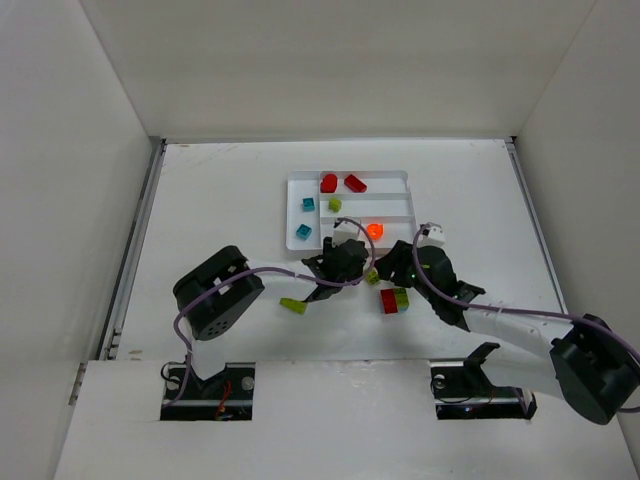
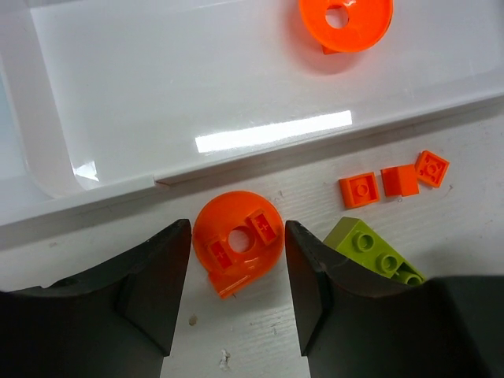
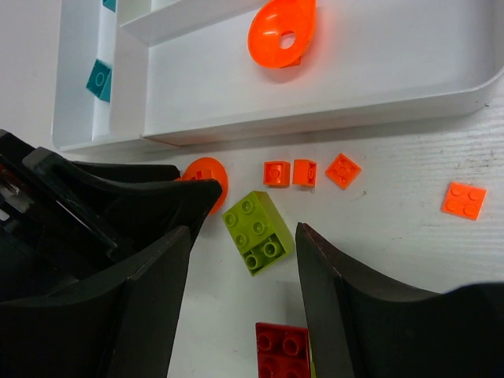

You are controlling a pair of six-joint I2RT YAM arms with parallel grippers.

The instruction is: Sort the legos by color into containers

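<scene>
My left gripper (image 2: 238,235) is open, low over the table, with its fingers close on either side of a translucent orange round lego (image 2: 236,248) that lies just outside the white tray (image 2: 94,189). My right gripper (image 3: 244,236) is open around a lime green brick (image 3: 257,231) on the table, and the left gripper's body crowds its left finger. A second orange round piece (image 3: 282,31) lies in the tray's near long section. Tiny orange bricks (image 3: 305,172) lie beside the tray. In the top view both grippers (image 1: 348,262) (image 1: 385,270) meet at the tray's near side.
The tray (image 1: 290,215) holds two red bricks (image 1: 329,182), two teal bricks (image 1: 308,204) and a lime brick (image 1: 335,203). A red brick (image 1: 389,301) with a lime one against it and another lime brick (image 1: 292,306) lie on the table. White walls surround the table.
</scene>
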